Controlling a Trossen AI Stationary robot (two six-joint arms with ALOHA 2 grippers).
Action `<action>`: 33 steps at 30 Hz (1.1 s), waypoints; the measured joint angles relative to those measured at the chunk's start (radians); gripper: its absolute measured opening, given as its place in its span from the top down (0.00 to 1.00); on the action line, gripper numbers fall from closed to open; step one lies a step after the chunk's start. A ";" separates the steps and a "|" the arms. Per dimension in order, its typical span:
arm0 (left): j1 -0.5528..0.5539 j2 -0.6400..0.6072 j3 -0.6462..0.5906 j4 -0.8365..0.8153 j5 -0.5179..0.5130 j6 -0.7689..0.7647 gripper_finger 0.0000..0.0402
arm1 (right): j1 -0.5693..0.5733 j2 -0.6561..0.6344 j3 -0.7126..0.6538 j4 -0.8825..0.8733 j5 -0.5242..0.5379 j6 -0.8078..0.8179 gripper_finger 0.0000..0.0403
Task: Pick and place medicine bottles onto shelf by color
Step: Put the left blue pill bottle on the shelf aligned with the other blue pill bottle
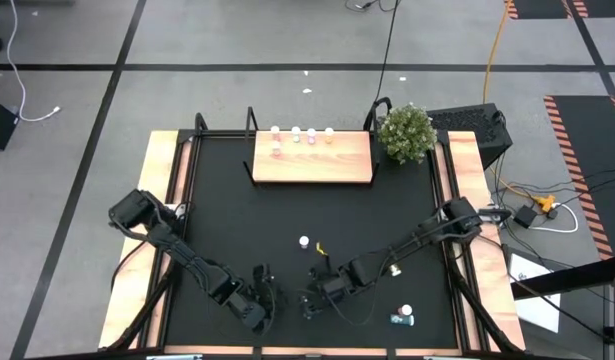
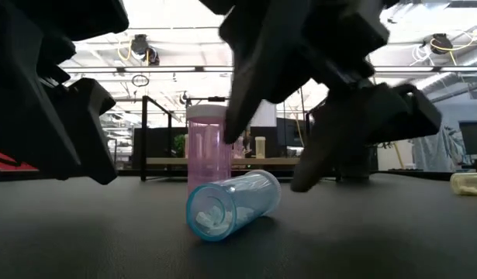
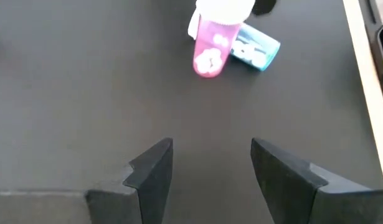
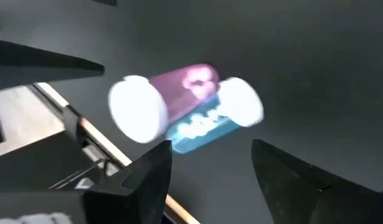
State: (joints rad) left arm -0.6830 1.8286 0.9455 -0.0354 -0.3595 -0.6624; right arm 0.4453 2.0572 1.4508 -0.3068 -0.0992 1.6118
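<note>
A pink medicine bottle (image 3: 211,45) with a white cap stands upright on the black mat near the table's near edge. A teal-blue bottle (image 3: 255,50) lies on its side against it, also seen in the low view (image 2: 230,205). My left gripper (image 3: 212,168) is open, low over the mat, a short way to the bottles' left. My right gripper (image 4: 212,163) is open on their other side, slanting down at the pink bottle (image 4: 169,102) and the teal one (image 4: 203,130). The shelf (image 1: 312,160) lies at the far side with several bottles (image 1: 295,132) standing on it.
More bottles lie loose on the mat: one with a white cap (image 1: 304,241) at mid-table, a yellow one (image 1: 395,270) and two at the near right (image 1: 403,316). A potted plant (image 1: 407,131) stands at the shelf's right end. The two grippers (image 1: 270,300) (image 1: 312,300) are close together.
</note>
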 joint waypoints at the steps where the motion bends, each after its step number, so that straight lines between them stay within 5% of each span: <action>1: 0.000 0.000 0.000 0.001 0.000 0.001 0.46 | -0.002 0.002 0.001 -0.002 -0.006 0.001 0.47; 16: 0.001 0.000 0.000 -0.007 0.000 0.010 0.46 | -0.054 0.042 0.004 -0.102 -0.106 -0.115 0.47; 27: -0.002 0.000 0.000 -0.023 0.001 0.008 0.46 | -0.059 -0.058 -0.006 -0.437 -0.023 -0.157 0.47; 33: 0.014 0.000 0.000 -0.025 0.001 0.011 0.46 | -0.047 -0.104 -0.003 -0.370 0.024 -0.113 0.47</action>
State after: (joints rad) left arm -0.6694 1.8286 0.9459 -0.0608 -0.3587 -0.6518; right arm 0.3984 1.9530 1.4475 -0.6764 -0.0756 1.4992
